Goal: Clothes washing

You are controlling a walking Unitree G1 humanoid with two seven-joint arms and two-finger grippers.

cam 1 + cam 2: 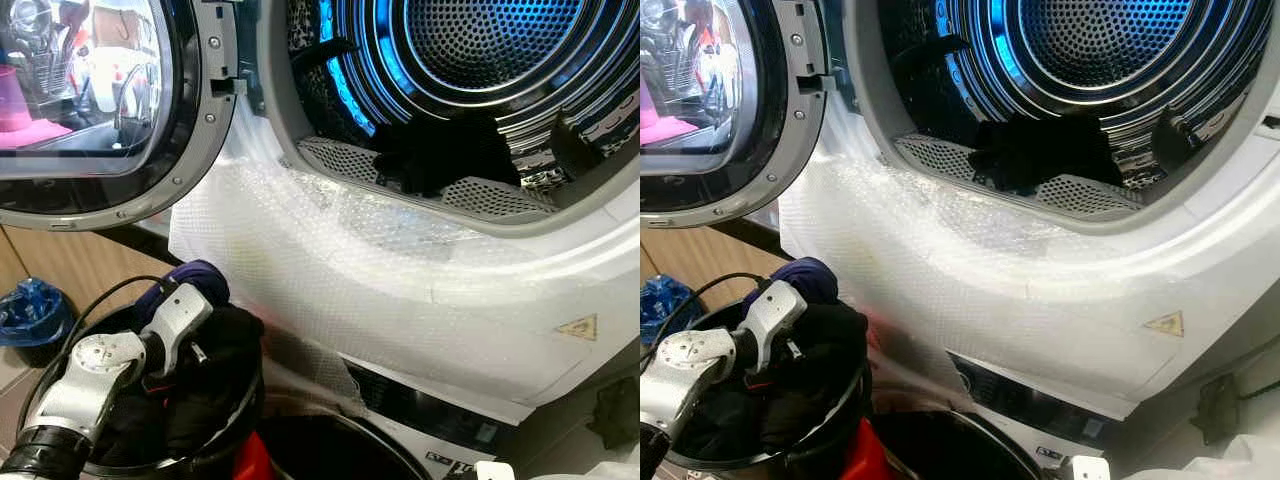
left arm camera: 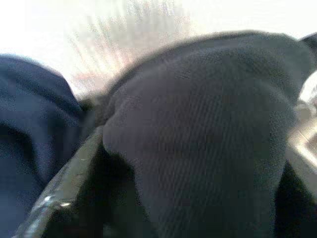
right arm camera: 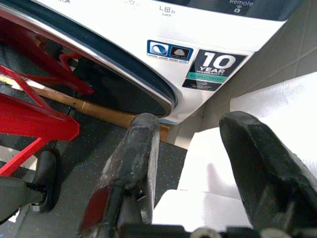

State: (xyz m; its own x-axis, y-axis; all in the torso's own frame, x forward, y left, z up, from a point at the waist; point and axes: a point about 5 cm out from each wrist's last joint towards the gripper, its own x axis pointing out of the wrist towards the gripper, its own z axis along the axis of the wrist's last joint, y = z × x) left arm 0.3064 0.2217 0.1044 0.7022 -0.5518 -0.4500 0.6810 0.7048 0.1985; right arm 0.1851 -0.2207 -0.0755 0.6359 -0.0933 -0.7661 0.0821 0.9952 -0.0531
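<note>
Left gripper (image 1: 212,322) is down in the black basket (image 1: 215,448), wrist buried among dark clothes (image 1: 215,365); a purple item (image 1: 200,280) sits at the basket's far rim. Fingers hidden in the fabric: cannot tell whether spread or clamped. Left wrist view: black knit cloth (image 2: 198,139) pressed right up to the lens, blue cloth beside it, basket rim (image 2: 59,198) below.

Right gripper (image 3: 190,163) hangs low by the lower machine (image 3: 148,29), fingers (image 3: 133,153) apart, nothing between them. Idle.

Drum (image 1: 470,60) open, lit blue, door (image 1: 100,100) swung to the robot's left. One dark garment (image 1: 440,150) already lies at the drum's front lip.

Key relation: the drum mouth lies up and to the right of the left gripper, beyond the bubble-wrapped front (image 1: 380,270). Left arm is the nearer to the clothes, being in the pile.

Judgement: step in hand is taking a load from the basket. The lift must clear the basket rim, then the front panel's bulge, before reaching in.
</note>
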